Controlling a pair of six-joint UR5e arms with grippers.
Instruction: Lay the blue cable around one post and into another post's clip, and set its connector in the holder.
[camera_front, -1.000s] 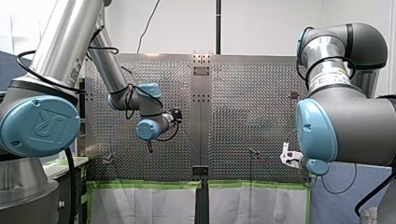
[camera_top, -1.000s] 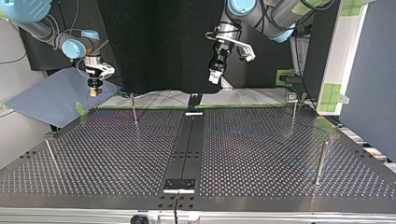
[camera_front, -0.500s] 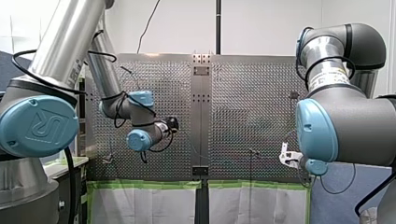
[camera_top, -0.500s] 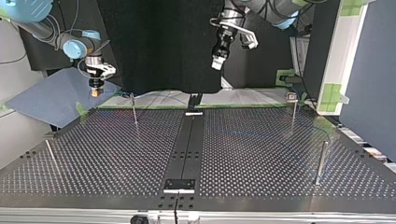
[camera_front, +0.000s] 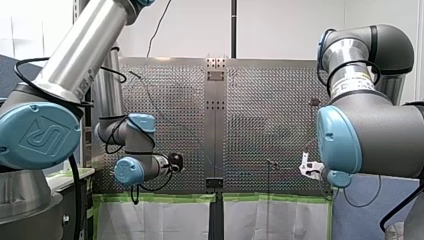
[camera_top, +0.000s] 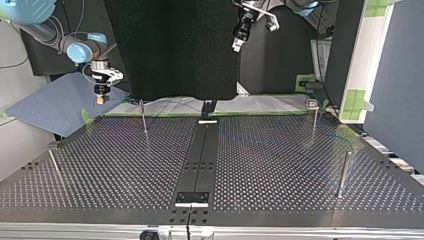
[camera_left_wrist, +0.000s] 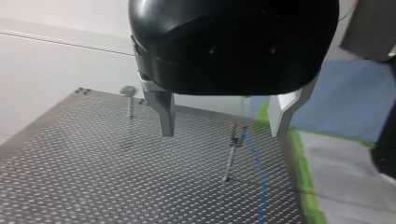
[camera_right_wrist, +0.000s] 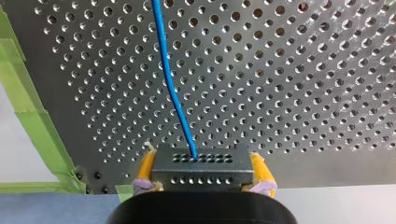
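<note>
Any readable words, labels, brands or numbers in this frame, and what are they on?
No text reads cleanly.
Blue joint cap on my left arm: raised logo, turned, letters unclear.
Sticker on my right arm: print too small to read.
Wrist views: none.

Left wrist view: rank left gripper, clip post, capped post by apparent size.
1. Black left gripper, nearest the camera.
2. Thin metal clip post.
3. Short capped metal post; farther off, so true size unsure.
</note>
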